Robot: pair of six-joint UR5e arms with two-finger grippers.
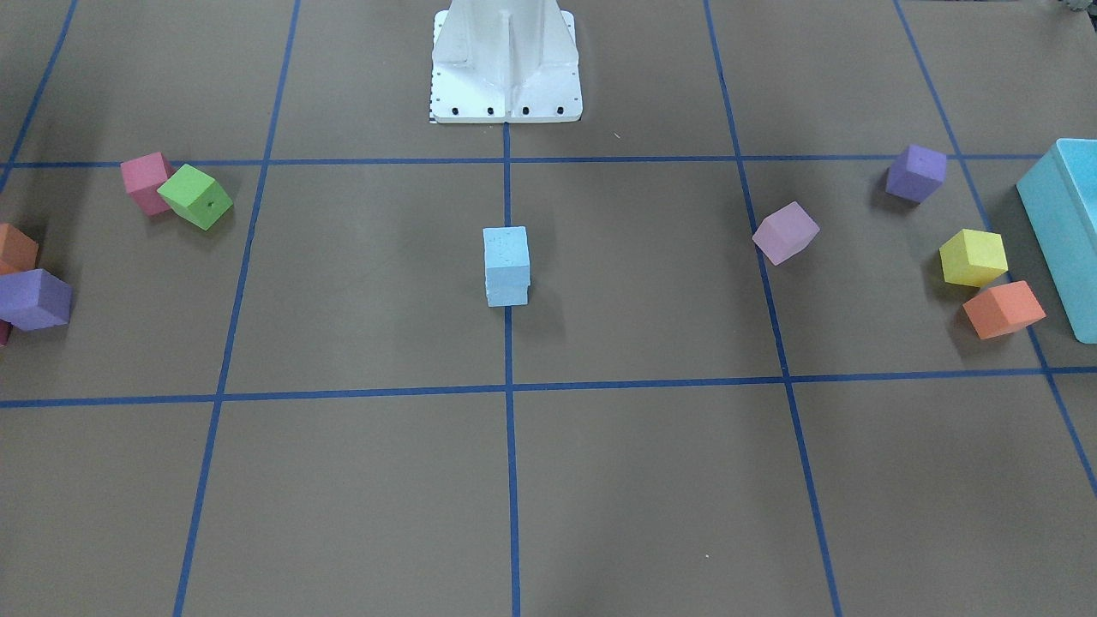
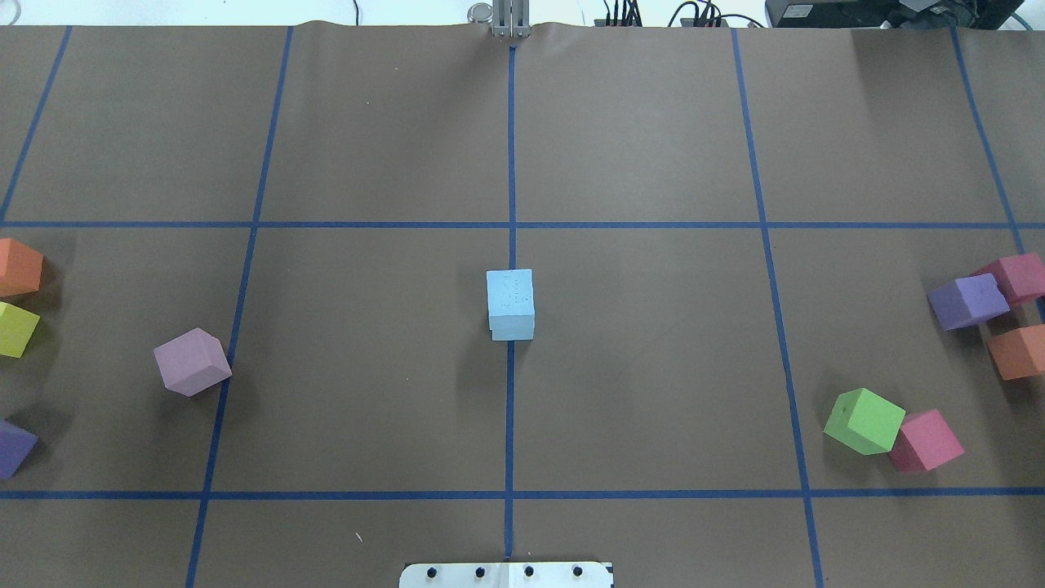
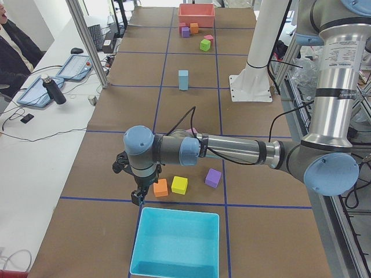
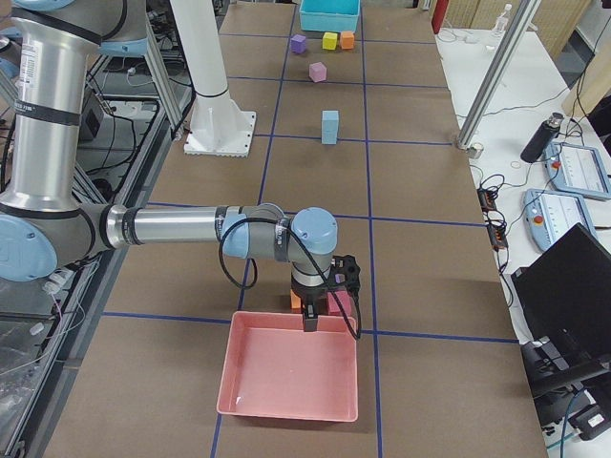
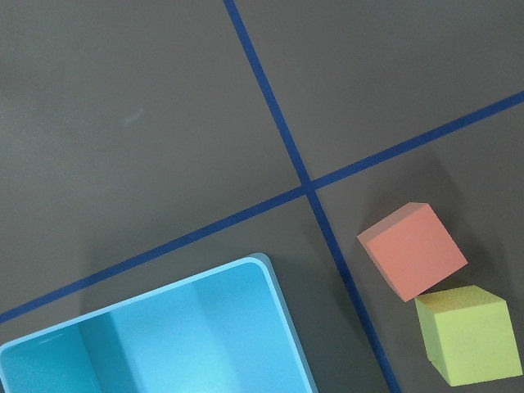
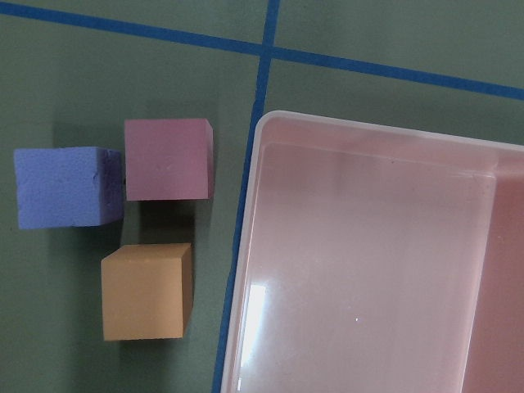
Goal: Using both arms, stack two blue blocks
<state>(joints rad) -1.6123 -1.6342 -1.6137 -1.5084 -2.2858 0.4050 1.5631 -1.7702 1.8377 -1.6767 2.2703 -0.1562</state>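
1. Nearest, at the left end of the table, sits a teal tray (image 3: 174, 267) of smooth, glossy plastic with rounded corners. The left wrist camera cuts off most of it.
2. The left claw (image 3: 138, 197) points down over the tray's 11 o'clock corner. Its dark fingers are too small to read from the table's end and its own camera shows none, so I cannot tell how wide it stands.
3. At the claw's 3 o'clock lie matte foam cubes with square edges: an orange cube (image 3: 160, 187), just beside it a yellow cube (image 3: 179, 185), then a purple cube (image 3: 213, 178) apart from them.
4. A lilac cube (image 1: 785, 232) is almost hidden behind the left arm (image 3: 232, 152) from that end.
5. Mid-table, on the blue tape line (image 2: 510, 425), the upper blue block (image 1: 506, 248) rests squarely on the lower blue block (image 1: 507, 290). The top face is speckled. From overhead only a sliver of the lower one shows. Both claws are well apart from the stack.
6. At the far end, the right claw (image 4: 310, 315) hangs over the rim of a translucent pink tray (image 4: 286, 382). I cannot tell its spread either.
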